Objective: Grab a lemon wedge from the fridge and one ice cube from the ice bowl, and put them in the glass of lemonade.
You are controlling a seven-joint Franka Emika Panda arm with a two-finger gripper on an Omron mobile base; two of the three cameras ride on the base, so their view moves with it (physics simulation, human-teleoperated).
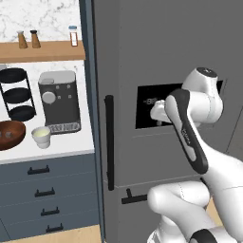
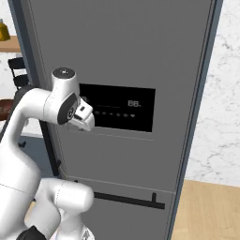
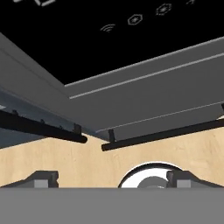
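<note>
Gripper [image 3: 112, 178]: jaws spread wide, nothing between them; the two dark fingertips [image 3: 43, 178] sit far apart at the foot of the hand view, pointing at the lower front of the fridge [image 2: 131, 56].

Fridge: tall dark grey unit, long axis vertical, doors shut. Long black handle [image 1: 109, 142] runs upright along its left door edge; a second black handle [image 2: 129, 200] lies horizontal across the lower drawer front. Black dispenser panel [image 2: 123, 108] sits at mid-height, just beside the robot's wrist.

Counter [image 1: 71, 142], left of the fridge:
- Glass of lemonade [image 1: 41, 136]: upright, near the front edge, in front of the coffee machine [image 1: 59, 101].
- Ice bowl [image 1: 10, 134]: just left of the glass, pale cubes inside.
- Black three-tier rack [image 1: 16, 94]: behind the bowl.
</note>
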